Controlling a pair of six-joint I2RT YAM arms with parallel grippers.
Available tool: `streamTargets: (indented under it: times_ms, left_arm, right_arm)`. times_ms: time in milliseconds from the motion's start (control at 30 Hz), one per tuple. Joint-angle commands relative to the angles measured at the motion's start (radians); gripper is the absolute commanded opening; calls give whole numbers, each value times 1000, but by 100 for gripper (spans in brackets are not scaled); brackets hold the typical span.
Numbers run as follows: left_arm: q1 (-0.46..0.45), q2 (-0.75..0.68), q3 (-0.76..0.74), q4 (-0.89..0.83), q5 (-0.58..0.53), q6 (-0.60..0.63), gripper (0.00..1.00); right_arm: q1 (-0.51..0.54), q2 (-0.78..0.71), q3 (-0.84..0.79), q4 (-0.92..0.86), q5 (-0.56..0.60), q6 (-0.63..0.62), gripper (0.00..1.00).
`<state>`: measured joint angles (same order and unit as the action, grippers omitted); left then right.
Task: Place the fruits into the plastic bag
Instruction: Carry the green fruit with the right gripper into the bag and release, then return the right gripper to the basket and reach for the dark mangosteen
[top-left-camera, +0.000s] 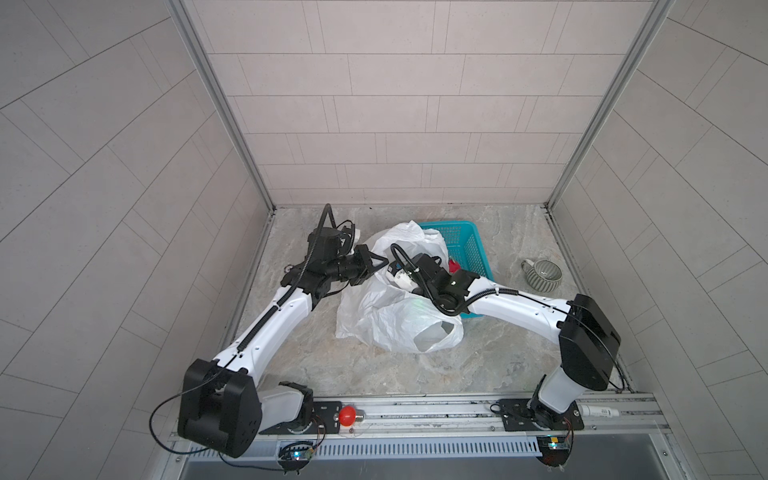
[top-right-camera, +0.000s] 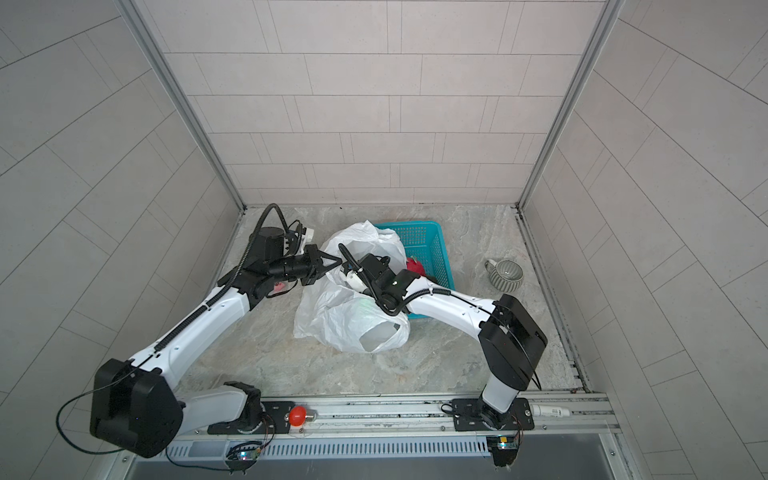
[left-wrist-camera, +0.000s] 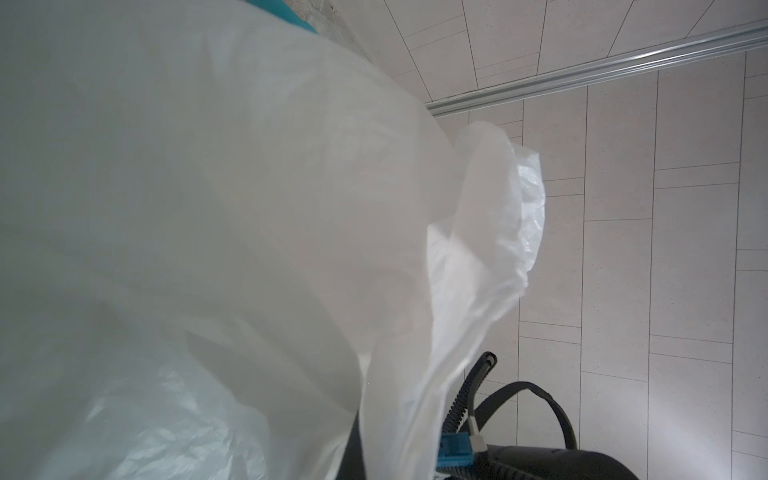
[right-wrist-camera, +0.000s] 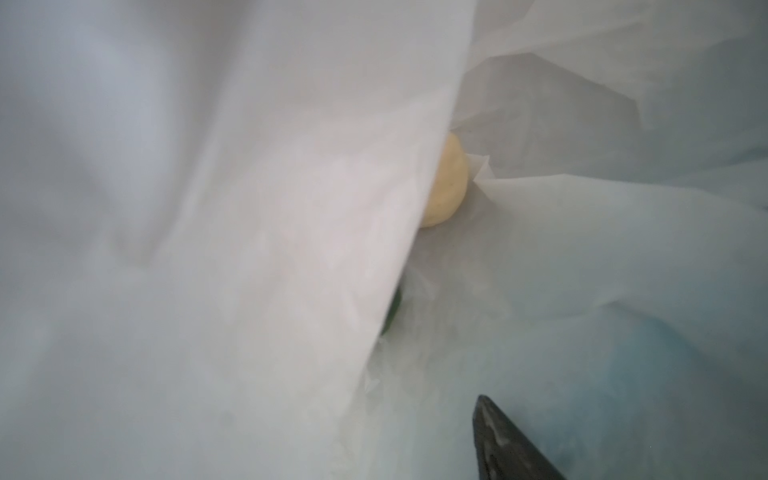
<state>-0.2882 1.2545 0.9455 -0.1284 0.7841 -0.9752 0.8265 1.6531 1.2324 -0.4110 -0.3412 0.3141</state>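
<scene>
Well, my left end effector (top-left-camera: 380, 262) is pinched together on the lifted rim of the plastic bag (top-left-camera: 386, 320), which lies crumpled on the tabletop (top-left-camera: 519, 353) against the teal basket (top-left-camera: 467, 243); my right end effector (top-left-camera: 398, 277) reaches inside the bag's mouth, and with one finger (right-wrist-camera: 511, 440) visible I cannot tell how its jaws stand; the pale yellow fruit (right-wrist-camera: 446, 183) and a sliver of the dark green fruit (right-wrist-camera: 392, 311) sit inside the bag; the dragon fruit (top-left-camera: 455, 266) lies in the basket.
</scene>
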Motion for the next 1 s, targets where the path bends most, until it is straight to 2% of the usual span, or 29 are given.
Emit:
streamTargets:
  times_ms: [0, 267, 433, 567, 767, 967]
  left_arm:
    - [4, -26, 1, 3, 4, 16, 0]
    - [4, -48, -6, -14, 15, 35, 0]
    - [4, -52, -8, -14, 5, 38, 0]
    - [4, -45, -5, -4, 1, 28, 0]
    - [3, -40, 2, 6, -19, 18, 0]
    - [4, -42, 7, -5, -20, 22, 0]
  right_arm:
    - [-33, -61, 4, -40, 45, 2, 76]
    - [-148, -216, -46, -36, 45, -4, 75]
    - [-263, -371, -112, -11, 39, -23, 75]
    - [-367, -470, -157, 0, 48, 12, 75]
    - [-459, -532, -228, -23, 273, 128, 76]
    - [-473, -484, -280, -78, 340, 213, 74]
